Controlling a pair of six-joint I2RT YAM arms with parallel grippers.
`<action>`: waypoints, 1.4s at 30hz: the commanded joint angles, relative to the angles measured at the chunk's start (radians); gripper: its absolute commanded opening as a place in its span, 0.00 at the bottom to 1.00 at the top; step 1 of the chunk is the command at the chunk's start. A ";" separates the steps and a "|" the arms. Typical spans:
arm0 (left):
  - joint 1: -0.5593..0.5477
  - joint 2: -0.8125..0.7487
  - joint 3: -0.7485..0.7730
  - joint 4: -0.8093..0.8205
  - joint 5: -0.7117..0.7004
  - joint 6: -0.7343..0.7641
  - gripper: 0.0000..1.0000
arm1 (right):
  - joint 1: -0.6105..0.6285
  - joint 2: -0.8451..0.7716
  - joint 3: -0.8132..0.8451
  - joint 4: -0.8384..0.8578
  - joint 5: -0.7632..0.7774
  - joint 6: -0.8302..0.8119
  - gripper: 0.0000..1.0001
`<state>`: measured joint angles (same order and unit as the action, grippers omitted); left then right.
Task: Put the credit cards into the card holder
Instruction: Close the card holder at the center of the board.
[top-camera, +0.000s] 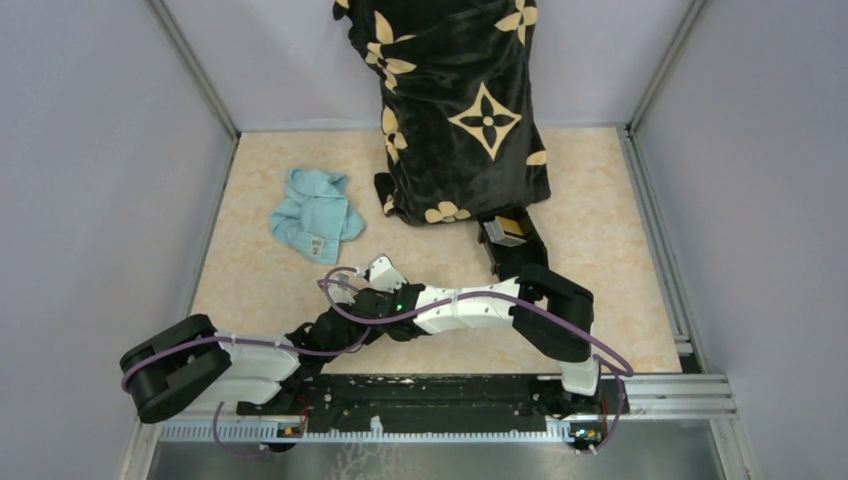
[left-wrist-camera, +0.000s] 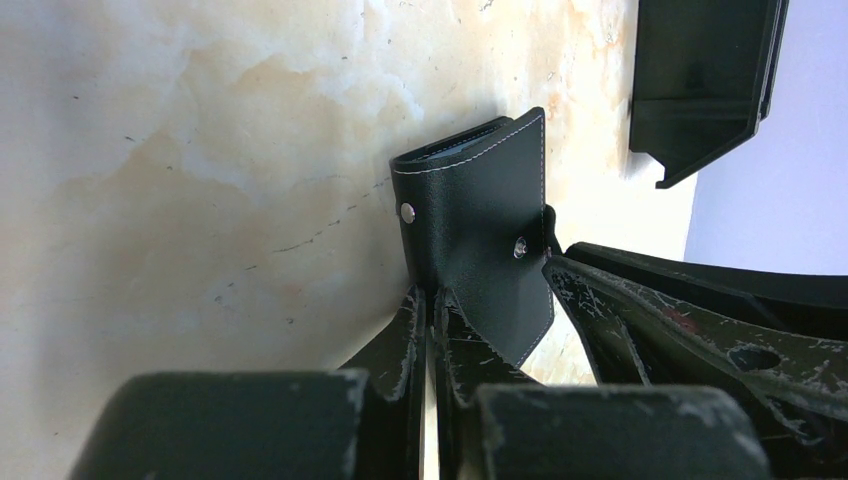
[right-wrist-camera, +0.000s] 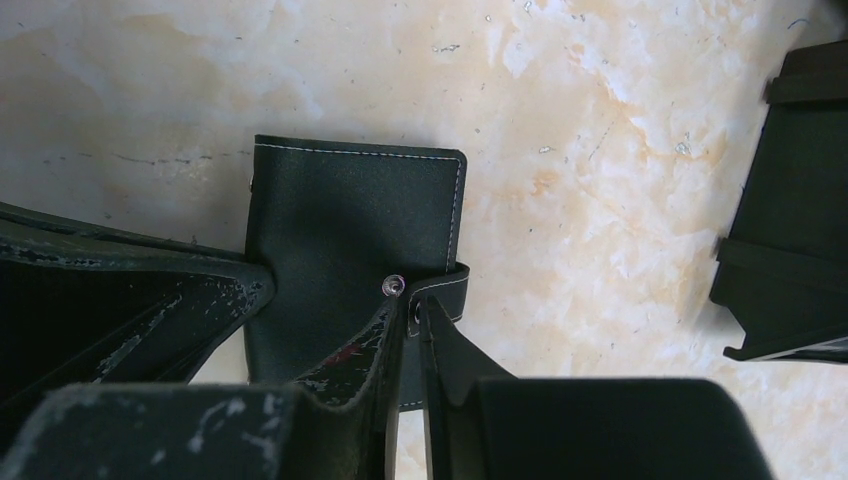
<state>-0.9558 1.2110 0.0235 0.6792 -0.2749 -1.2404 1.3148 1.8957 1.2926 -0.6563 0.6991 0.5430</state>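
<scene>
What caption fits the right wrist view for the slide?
Right fingers pinch the card holder by its strap tab; left fingers grip its other side, marbled table behind.

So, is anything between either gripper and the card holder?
Nothing visible. The left gripper is shut on the holder at its edge. The right gripper straddles its strap; I cannot tell whether it grips.

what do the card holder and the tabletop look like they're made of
The card holder: black leather or faux leather, matte with fine grain, pale stitching along its edges, a shiny metal snap stud. The tabletop: beige marble-look surface, smooth with cloudy veining; possibly printed laminate rather than stone.
</scene>
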 joint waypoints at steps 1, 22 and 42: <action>0.002 -0.010 -0.021 -0.047 -0.010 0.021 0.01 | 0.009 -0.005 0.035 -0.010 0.032 0.012 0.08; 0.002 -0.016 -0.020 -0.049 0.000 0.021 0.01 | -0.002 0.037 0.055 0.012 0.019 -0.014 0.00; 0.002 -0.018 -0.029 -0.040 -0.003 0.015 0.01 | -0.011 0.052 0.018 0.011 -0.012 0.010 0.00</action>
<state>-0.9558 1.1965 0.0196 0.6659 -0.2749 -1.2400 1.3060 1.9251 1.3109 -0.6361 0.6930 0.5350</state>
